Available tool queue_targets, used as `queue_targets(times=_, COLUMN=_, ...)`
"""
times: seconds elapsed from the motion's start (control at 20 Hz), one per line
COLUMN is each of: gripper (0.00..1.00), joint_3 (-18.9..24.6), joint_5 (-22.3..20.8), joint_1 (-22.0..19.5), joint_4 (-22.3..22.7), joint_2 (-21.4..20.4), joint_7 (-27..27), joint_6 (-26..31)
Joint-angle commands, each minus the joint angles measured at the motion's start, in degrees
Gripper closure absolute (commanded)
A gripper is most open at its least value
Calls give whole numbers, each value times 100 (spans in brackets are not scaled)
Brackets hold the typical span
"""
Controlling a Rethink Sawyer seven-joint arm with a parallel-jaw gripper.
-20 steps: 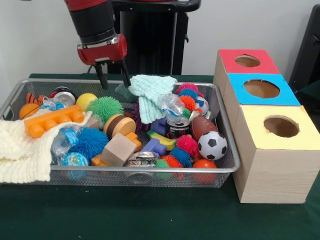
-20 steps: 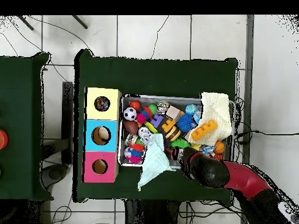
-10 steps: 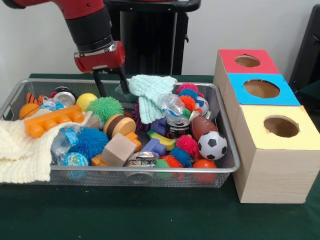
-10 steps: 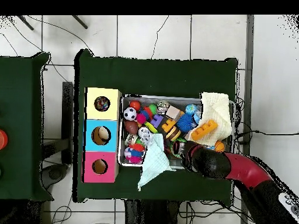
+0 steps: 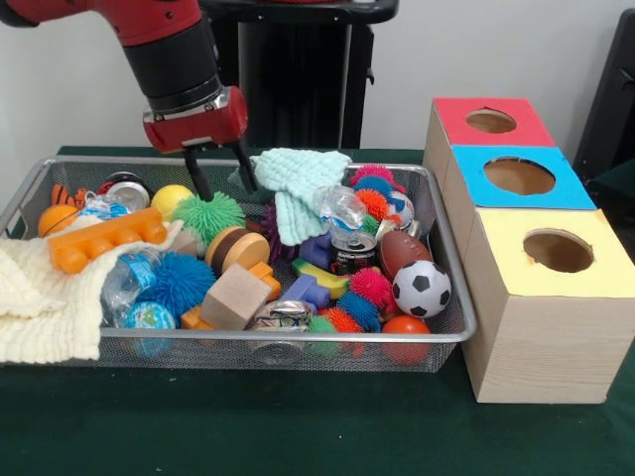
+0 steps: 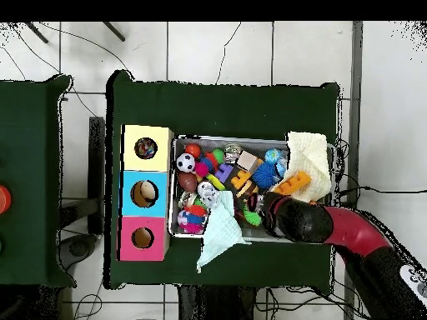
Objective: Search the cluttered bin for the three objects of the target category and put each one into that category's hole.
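A wire mesh bin (image 5: 298, 337) holds a jumble of toys. My gripper (image 5: 221, 181) hangs open at the bin's back, its two black fingers (image 5: 199, 179) spread just above and behind a green spiky ball (image 5: 208, 213), with nothing between them. A mint knitted cloth (image 5: 298, 183) lies just right of the gripper. At the right stand three boxes with round holes: red (image 5: 491, 121), blue (image 5: 519, 176) and yellow (image 5: 559, 250). In the overhead view the arm (image 6: 292, 218) covers the gripper over the bin (image 6: 250, 138).
Also in the bin are a cream cloth (image 5: 40, 297), an orange brick (image 5: 104, 238), a blue spiky ball (image 5: 179, 281), a wooden block (image 5: 236, 296), a can (image 5: 352, 253), a football (image 5: 402, 251) and a soccer ball (image 5: 421, 288). Overhead, the yellow hole (image 6: 146, 147) and the blue hole (image 6: 146, 192) each show something inside.
The gripper has shifted a little lower in the front view, closer to the green spiky ball. Its fingers stay apart. The objects have not moved.
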Motion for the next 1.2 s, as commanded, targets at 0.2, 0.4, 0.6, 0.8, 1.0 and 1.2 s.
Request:
queue_targets(times=0.2, gripper=0, joint_3=641, joint_5=-218, joint_1=-409, joint_4=-936, joint_2=139, joint_7=-1754, joint_6=1268)
queue_targets(times=0.4, gripper=0, joint_3=823, joint_5=-253, joint_1=-576, joint_4=-1007, joint_2=102, joint_7=-1923, joint_6=1506)
queue_targets(times=0.6, gripper=0, joint_3=883, joint_5=-446, joint_1=-578, joint_4=-1210, joint_2=-47, joint_7=-2058, joint_6=1681)
queue_targets(times=0.8, gripper=0, joint_3=850, joint_5=-663, joint_1=-429, joint_4=-1415, joint_2=-246, joint_7=-2069, joint_6=1846)
queue_targets(times=1.0, gripper=0, joint_3=728, joint_5=-1034, joint_1=-175, joint_4=-1391, joint_2=-617, joint_7=-1746, joint_6=1654)
queue_targets(times=1.2, gripper=0, joint_3=562, joint_5=-1367, joint_1=103, joint_4=-1449, joint_2=-695, joint_7=-1416, joint_6=1484)
